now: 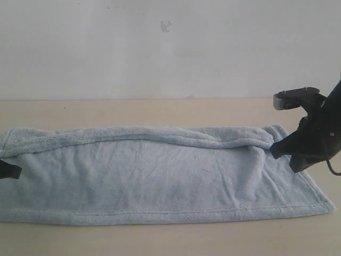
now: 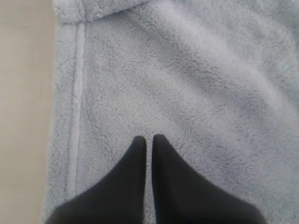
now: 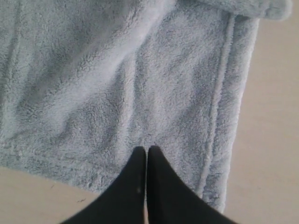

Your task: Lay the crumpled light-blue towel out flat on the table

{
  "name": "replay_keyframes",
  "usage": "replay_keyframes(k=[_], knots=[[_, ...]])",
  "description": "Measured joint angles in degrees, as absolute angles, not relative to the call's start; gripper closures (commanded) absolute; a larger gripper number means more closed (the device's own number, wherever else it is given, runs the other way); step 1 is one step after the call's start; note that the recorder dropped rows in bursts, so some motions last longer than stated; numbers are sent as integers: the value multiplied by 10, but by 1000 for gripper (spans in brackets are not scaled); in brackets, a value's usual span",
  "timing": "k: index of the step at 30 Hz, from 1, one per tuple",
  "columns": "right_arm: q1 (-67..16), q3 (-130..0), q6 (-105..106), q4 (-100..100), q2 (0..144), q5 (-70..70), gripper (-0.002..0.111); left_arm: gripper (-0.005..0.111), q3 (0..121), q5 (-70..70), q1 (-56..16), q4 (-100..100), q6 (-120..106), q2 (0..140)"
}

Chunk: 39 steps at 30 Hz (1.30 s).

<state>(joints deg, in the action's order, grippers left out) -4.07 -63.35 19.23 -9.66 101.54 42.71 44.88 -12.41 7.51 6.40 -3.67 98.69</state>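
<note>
The light-blue towel (image 1: 160, 181) lies stretched wide across the pale table (image 1: 160, 109). Its far long edge is folded over into a raised ridge (image 1: 160, 136) running from end to end. My left gripper (image 1: 16, 172) shows only its black tip at the towel's left end. It is shut, over plush fabric (image 2: 187, 84) beside the hemmed short edge (image 2: 77, 93), with no cloth between its fingers. My right gripper (image 1: 273, 151) is shut too. It sits at the towel's right end near the ridge, above the fabric (image 3: 117, 84) close to a hemmed corner (image 3: 219, 107). No label shows.
A plain white wall (image 1: 160, 48) rises right behind the table's far edge. Bare table shows in front of the towel (image 1: 160, 240), left of its hem (image 2: 23, 93) and right of it (image 3: 271, 140). The right arm's black body and camera mount (image 1: 298, 98) overhang the right end.
</note>
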Motion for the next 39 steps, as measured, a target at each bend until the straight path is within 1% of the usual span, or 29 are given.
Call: replay_keyframes(k=[10,19,24,28,33,39], knots=[[-47,-634,195,-95,1074,391,108,103,449,-124,75,64,-37,1026],[-47,-634,195,-73,1125,369,108,103,449,-124,76,64,-37,1029],[-47,-634,190,-62,1125,367,108,103,449,-122,76,64,-39,1031],[-47,-631,143,-16,1126,378,108,103,449,-139,76,64,-40,1043],[-47,-586,85,33,1113,357,108,103,453,-167,76,64,-41,1049],[-47,-510,34,70,1065,324,108,103,458,-236,65,48,-44,1043]])
